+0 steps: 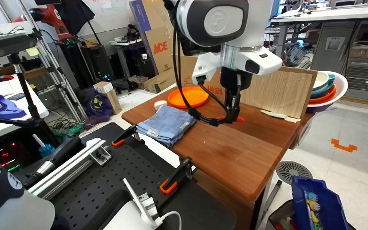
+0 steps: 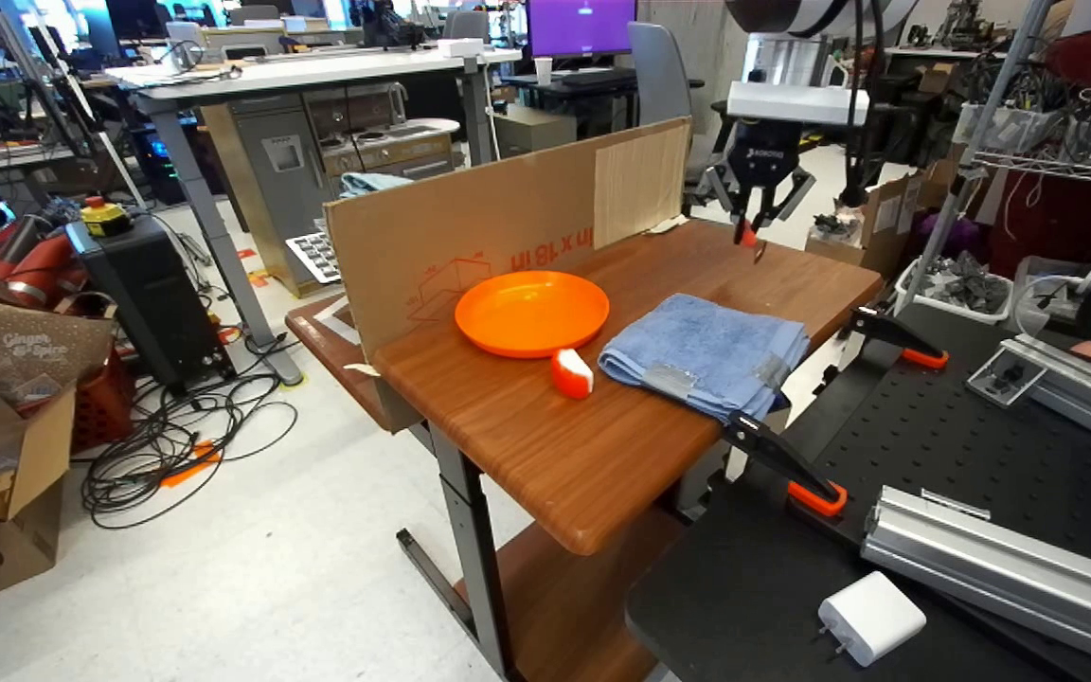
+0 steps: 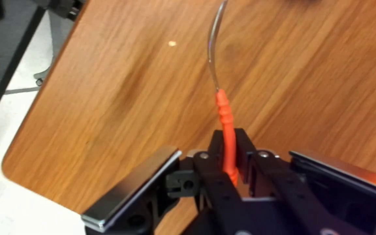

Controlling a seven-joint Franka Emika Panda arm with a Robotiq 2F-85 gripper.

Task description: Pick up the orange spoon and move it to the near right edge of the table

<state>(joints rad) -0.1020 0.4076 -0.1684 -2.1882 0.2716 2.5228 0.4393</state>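
The orange spoon has an orange ribbed handle (image 3: 225,112) and a thin metal end that points up and away in the wrist view. My gripper (image 3: 229,140) is shut on the handle, with a finger on each side. In an exterior view the gripper (image 2: 752,223) holds the spoon (image 2: 747,236) above the far part of the table (image 2: 508,445). The spoon (image 1: 240,119) also shows beside the gripper (image 1: 233,118) in an exterior view, partly hidden by the fingers and cables. The reddish-brown table (image 1: 228,153) lies below; a rounded corner of it shows in the wrist view.
An orange plate (image 2: 532,314), a small orange-and-white object (image 2: 571,373) and a folded blue cloth (image 2: 708,350) lie on the table. A cardboard panel (image 2: 508,204) stands along one side. Orange-and-black clamps (image 1: 176,176) sit between the table and the black perforated board (image 1: 113,179).
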